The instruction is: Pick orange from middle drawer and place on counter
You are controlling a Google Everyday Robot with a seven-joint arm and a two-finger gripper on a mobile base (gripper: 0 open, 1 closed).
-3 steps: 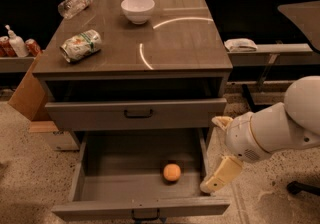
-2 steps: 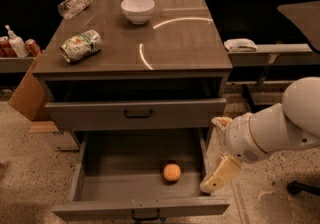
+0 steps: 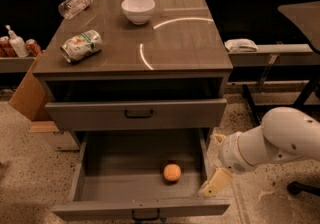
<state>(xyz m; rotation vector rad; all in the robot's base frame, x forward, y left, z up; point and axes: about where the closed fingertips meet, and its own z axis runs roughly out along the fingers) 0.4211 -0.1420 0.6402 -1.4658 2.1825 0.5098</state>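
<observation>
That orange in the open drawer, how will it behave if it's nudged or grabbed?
The orange is round and sits loose on the open drawer's flat floor, so a nudge would probably roll it. It looks small, so likely light, though its curved skin may slip. The gripper hangs at the drawer's right wall, apart from the orange.

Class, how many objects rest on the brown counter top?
3: a clear bottle at the back left corner, a white bowl at the back centre, a crushed can on its side near the left edge. None looks hidden. The claw hangs beside the open drawer's right wall.
</observation>
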